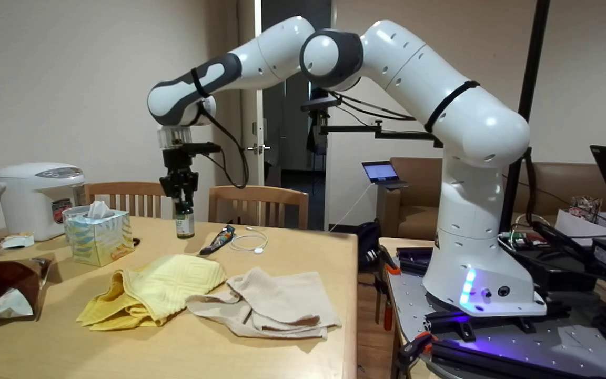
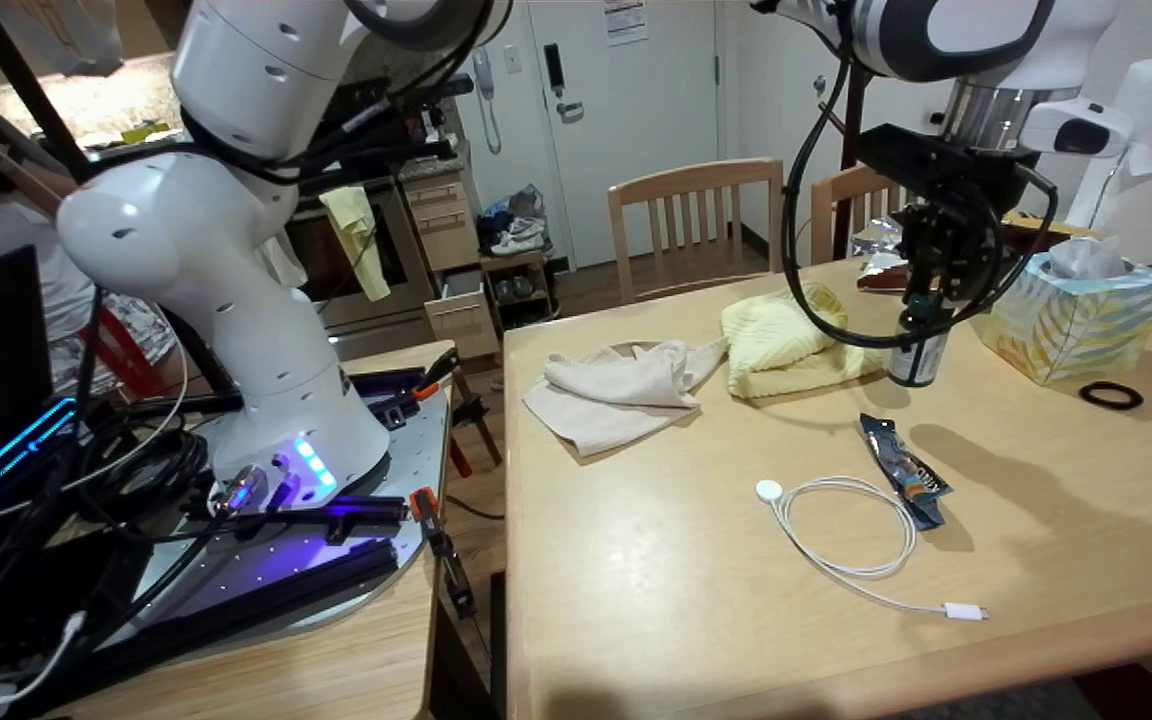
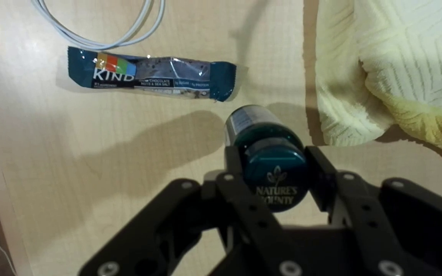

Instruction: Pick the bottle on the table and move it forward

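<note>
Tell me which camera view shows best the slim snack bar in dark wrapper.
The wrist view: it looks down on the snack bar, whole and large, with KIND readable. Both exterior views show it smaller, on the light-brown wooden table, its fine print unreadable.

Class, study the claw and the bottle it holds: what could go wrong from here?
1. The claw grips the bottle by its dark cap, so it might tilt or slip during a quick move.
2. The tissue box stands farther from the robot's base than the bottle, so a forward carry may clip it.
3. The snack bar and yellow cloth lie close by; a low sideways path might drag them.
</note>
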Action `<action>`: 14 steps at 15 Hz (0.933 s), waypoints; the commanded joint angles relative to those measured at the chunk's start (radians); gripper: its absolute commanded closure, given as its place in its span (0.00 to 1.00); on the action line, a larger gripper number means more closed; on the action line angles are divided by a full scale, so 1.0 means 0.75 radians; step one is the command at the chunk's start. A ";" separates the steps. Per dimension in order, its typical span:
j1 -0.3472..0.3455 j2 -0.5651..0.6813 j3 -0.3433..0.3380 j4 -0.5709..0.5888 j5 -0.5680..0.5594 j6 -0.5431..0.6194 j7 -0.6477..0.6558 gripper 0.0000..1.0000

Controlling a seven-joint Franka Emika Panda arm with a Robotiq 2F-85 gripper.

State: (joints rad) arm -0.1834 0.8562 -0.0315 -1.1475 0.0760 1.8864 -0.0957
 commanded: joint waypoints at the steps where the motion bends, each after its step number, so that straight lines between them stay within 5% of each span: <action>1: 0.016 0.108 -0.012 0.173 -0.018 -0.095 0.030 0.81; 14: -0.020 0.320 -0.011 0.420 -0.009 -0.154 0.009 0.81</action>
State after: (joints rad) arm -0.1854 1.0601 -0.0454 -0.9196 0.0722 1.8284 -0.0936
